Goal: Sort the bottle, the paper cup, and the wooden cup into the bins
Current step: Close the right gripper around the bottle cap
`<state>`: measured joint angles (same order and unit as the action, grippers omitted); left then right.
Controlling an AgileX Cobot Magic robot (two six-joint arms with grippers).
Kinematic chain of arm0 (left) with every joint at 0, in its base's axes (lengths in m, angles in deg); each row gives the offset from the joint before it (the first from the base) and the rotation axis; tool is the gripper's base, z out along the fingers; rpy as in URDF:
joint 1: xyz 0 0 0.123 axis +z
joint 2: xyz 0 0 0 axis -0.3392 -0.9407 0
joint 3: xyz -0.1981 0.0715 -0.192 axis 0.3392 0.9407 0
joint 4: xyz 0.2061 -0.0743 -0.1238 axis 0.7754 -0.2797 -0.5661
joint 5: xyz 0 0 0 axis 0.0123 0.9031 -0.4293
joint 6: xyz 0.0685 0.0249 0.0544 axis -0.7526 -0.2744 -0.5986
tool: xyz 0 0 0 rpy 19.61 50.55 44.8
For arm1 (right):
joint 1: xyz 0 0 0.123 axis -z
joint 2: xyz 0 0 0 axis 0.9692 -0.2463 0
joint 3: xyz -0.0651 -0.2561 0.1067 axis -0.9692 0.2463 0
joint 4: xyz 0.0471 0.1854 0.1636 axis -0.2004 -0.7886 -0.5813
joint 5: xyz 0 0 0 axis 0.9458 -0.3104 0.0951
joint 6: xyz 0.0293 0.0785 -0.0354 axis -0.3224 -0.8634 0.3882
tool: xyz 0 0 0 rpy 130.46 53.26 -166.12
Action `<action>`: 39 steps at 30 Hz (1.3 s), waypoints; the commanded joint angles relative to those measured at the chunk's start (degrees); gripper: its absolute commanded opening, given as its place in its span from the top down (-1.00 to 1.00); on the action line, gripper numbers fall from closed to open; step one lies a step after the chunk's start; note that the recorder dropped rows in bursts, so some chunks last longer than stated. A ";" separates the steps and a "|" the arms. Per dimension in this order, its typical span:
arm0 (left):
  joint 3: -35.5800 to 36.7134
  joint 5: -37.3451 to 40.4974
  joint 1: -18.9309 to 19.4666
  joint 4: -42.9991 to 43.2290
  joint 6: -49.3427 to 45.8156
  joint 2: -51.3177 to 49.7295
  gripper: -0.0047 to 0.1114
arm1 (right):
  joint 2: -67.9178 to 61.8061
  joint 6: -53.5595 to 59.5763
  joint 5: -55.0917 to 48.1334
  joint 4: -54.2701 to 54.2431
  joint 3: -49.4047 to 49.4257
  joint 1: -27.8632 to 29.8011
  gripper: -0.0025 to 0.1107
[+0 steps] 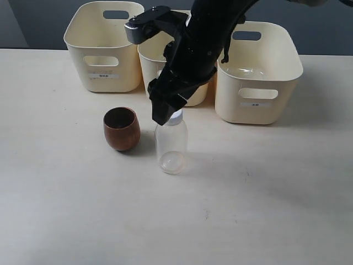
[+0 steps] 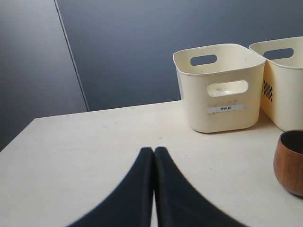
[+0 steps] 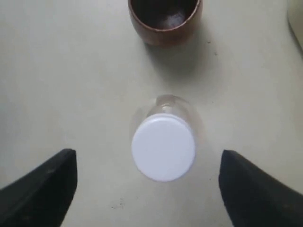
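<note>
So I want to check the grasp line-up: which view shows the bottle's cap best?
The right wrist view: the white cap sits fully visible, centred between the open hand's fingers. The exterior view shows only a sliver of it under that hand. The left wrist view misses it entirely.

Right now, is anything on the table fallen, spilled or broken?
Nothing stands out. The bottle stands upright with its white cap on, the wooden cup stands upright beside it, apart from it, and the three bins sit upright in a row. No spill shows.
</note>
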<state>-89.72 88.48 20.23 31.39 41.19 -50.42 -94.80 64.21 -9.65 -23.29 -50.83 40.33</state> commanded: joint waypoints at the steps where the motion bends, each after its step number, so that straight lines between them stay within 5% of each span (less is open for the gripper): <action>1: 0.10 -0.40 0.03 0.00 0.10 0.28 0.92 | -0.04 0.23 2.06 0.85 -0.02 0.05 -0.42; 31: 0.10 -0.40 0.03 0.00 0.10 0.28 0.92 | -5.04 0.01 5.13 3.26 -0.02 0.05 -0.41; 39: 0.10 -0.40 0.03 0.00 0.10 0.28 0.92 | -5.04 0.01 3.24 4.38 -0.02 0.05 0.07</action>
<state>-89.72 88.48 20.23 31.39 41.19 -50.42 -100.00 63.96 -5.63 -20.03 -50.83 40.33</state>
